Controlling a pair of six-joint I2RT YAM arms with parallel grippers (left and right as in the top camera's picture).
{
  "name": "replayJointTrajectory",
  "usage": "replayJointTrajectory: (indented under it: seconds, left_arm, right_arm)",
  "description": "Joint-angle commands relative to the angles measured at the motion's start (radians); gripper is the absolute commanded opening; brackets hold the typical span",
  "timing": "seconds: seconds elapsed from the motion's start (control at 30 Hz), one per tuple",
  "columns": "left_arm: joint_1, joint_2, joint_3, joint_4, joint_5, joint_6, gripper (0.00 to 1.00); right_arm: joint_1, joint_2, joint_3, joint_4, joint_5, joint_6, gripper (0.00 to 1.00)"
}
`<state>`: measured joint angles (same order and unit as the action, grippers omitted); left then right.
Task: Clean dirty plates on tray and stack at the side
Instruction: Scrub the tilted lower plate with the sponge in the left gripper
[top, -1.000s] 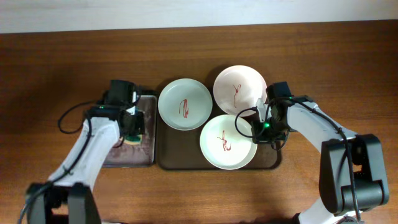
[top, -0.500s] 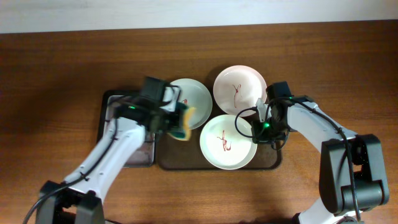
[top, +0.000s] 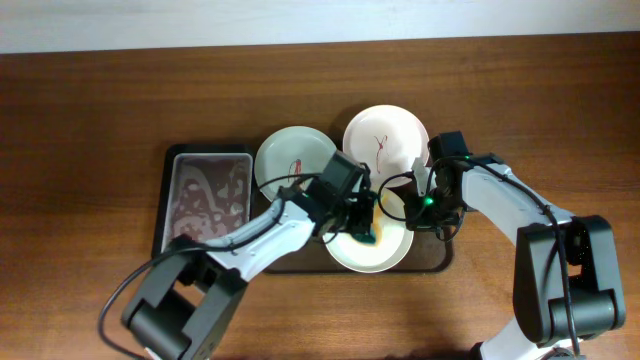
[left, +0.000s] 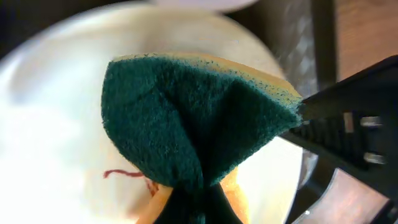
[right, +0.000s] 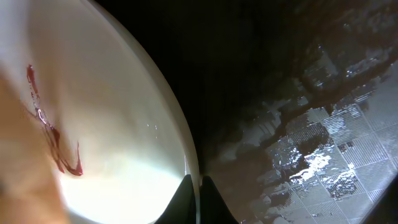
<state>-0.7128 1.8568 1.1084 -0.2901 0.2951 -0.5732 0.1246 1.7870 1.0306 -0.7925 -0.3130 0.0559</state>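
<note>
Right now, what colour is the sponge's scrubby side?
Dark green; the sponge shows best in left wrist view.

Glossy smooth plate (right: 118, 130), sponge (left: 193, 124) of coarse matt fibre over foam, sheeny grid-embossed tray (right: 336, 155), wood-grain table (top: 100, 110).

Left arm (top: 265, 235) reaching across, left hand (top: 359, 221) clamped on sponge (left: 186, 118); right hand (top: 413, 205) pinching plate (right: 112, 130) rim, elbow bent
</note>
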Motion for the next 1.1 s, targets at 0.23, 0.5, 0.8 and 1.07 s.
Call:
replayJointTrajectory:
  seconds: [0.23,0.5,0.8,1.07]
  left_arm:
    - [0.042,0.092,0.037,-0.110,-0.370,-0.021,0.00]
    - [0.014,0.071,0.224,-0.384,-0.003,0.243,0.00]
    - [-0.045,0.161,0.231,-0.266,-0.117,0.185,0.00]
    - [0.015,0.186,0.232,-0.291,-0.344,0.177,0.00]
  right_arm:
    - [0.007,0.005,0.013,-0.008,-0.005,0.005,0.04]
    - [0.007,0.005,0.013,-0.013,0.000,0.004,0.04]
    - [0.007,0.005,0.013,-0.015,0.000,0.004,0.04]
    - [0.007,0.005,0.013,-0.015,0.000,0.004,0.04]
